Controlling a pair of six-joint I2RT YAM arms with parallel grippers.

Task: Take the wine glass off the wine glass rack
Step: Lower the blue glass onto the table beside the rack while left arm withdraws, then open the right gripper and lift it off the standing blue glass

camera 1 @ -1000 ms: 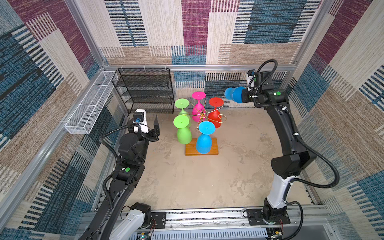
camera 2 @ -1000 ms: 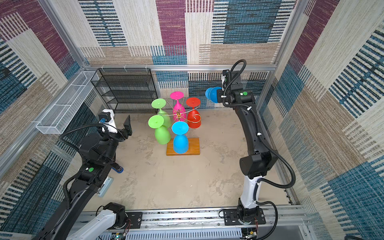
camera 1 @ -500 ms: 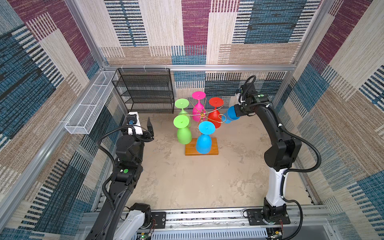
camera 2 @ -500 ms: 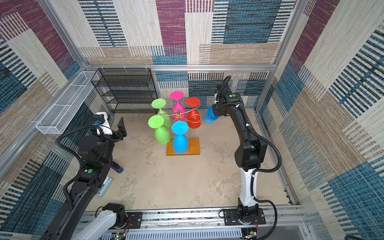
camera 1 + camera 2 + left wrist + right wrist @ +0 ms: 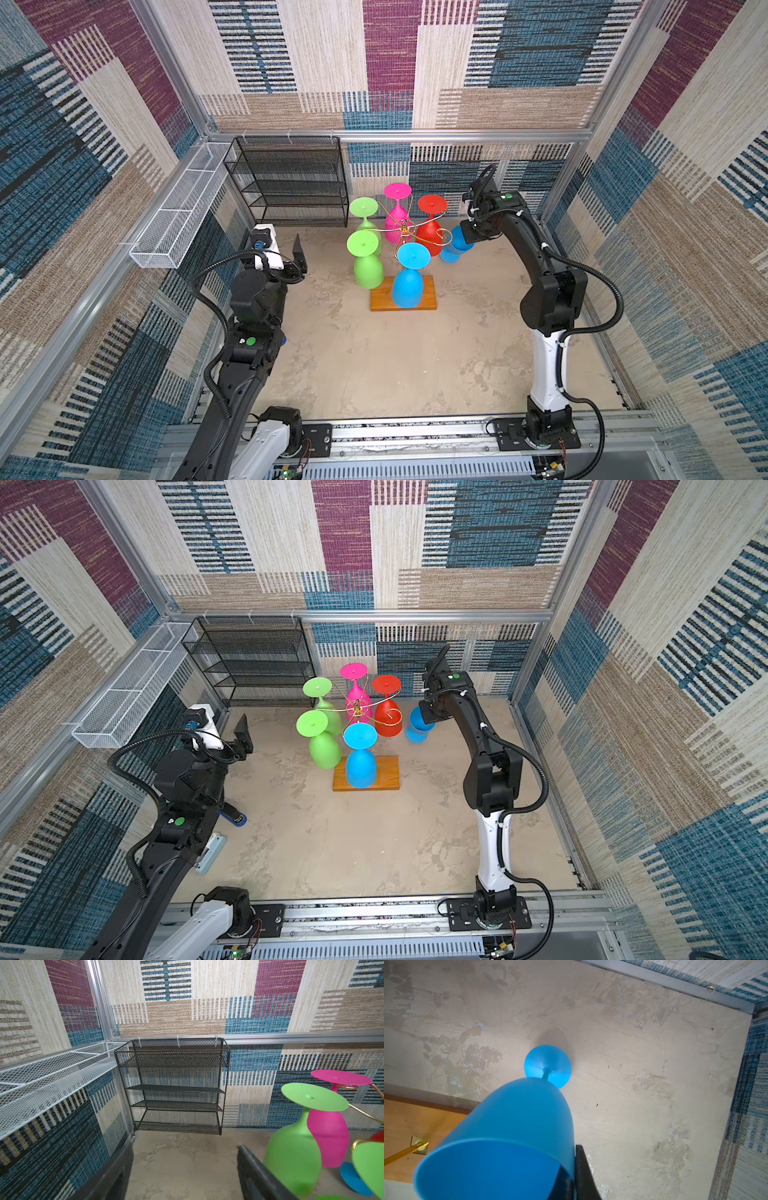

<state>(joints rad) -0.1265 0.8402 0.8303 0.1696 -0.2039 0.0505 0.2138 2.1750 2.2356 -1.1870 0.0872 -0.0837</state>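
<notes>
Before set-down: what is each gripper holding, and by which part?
Right gripper pinches the blue wine glass by its bowl rim; left gripper is open, empty.

The wine glass rack (image 5: 404,227) is thin gold wire on an orange-brown wooden base (image 5: 380,302). Its glasses are plain matte colours: a front lime green wine glass (image 5: 368,272), a rear lime green wine glass (image 5: 363,207), a hot pink wine glass (image 5: 397,192), a red wine glass (image 5: 432,204) and a hanging blue wine glass (image 5: 408,286). The upright blue wine glass (image 5: 517,1122) is the same sky blue.

The mesh shelf unit (image 5: 291,183) is black and the wire basket (image 5: 178,216) is white. The walls (image 5: 390,50) are patchwork blocks of cream, tan, teal blue and maroon, many with dark stripes. The bench (image 5: 374,365) is mottled beige with greyer patches. The left arm (image 5: 253,299) and right arm (image 5: 552,291) are black with white lower links and a green dot each.
</notes>
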